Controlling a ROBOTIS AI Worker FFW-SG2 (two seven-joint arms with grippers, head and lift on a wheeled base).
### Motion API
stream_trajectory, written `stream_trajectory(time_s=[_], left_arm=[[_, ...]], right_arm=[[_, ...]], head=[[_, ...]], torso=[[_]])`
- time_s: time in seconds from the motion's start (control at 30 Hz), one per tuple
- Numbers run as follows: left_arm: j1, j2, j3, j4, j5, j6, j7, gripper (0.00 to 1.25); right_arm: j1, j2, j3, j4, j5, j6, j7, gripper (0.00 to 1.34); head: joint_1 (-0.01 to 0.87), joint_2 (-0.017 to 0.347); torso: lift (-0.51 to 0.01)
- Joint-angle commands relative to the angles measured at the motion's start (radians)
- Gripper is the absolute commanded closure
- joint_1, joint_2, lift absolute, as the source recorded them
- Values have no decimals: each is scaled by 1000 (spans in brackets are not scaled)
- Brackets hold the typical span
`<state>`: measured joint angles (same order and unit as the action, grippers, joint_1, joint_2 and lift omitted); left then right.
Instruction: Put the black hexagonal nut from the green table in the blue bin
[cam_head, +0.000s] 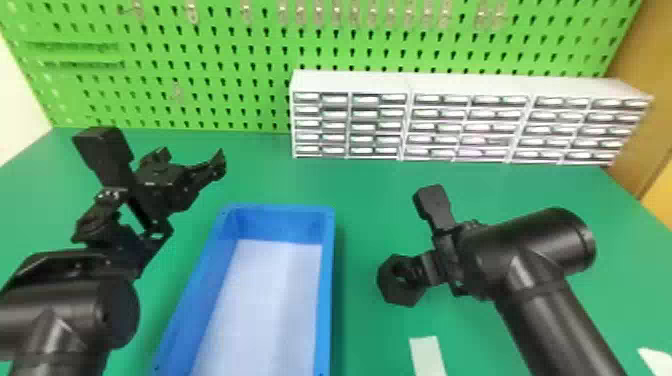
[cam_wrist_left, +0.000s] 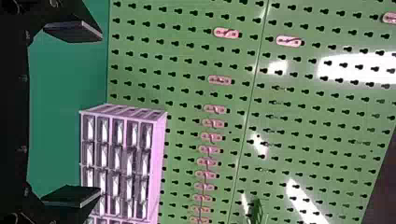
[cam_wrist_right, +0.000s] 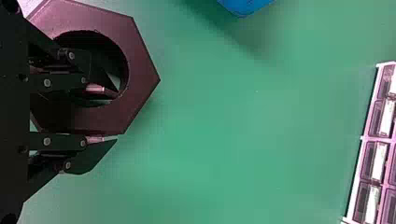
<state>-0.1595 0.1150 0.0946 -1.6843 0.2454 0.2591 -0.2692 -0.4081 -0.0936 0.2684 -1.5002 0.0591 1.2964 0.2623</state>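
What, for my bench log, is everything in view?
nut: one, black, in the right gripper, right of the bin
bin: one, blue, on the table
table: one, green, beneath the bin
drawer cabinet: one row, white, table's back right
pegboard: one, green, behind the table
hooks: several, pale, on the pegboard
strips: two, white, front right
side panel: one, brown, far right
left gripper: one, black, open, left of the bin
right gripper: one, black, holding the nut

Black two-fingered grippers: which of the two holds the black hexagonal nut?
The right gripper: one finger is inside the hole of the black hexagonal nut, the other outside its rim. The left gripper is open and empty.
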Motion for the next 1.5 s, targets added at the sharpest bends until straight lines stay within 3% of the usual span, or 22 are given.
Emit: stream_trajectory(time_s=[0.0,0.47,0.87,1.47], left_arm=[[1,0,4,0,0,0,1,124],[3,0,5,0,0,0,-1,124],[5,0,7,0,0,-1,-1,124],[9,0,11,0,0,0,-1,124]], right_arm=[[-3,-2,-5,-11,21,0,0,1016],[-15,-20,0,-130,180,-11,0,1016],[-29,-32,20,-210,188,-94,0,1016],[-15,-40,40,-247,-62,-450,0,1016]], head=[[666,32],[666,32],[666,32],[666,32]], torso=[[-100],[-100],[-100],[-100]])
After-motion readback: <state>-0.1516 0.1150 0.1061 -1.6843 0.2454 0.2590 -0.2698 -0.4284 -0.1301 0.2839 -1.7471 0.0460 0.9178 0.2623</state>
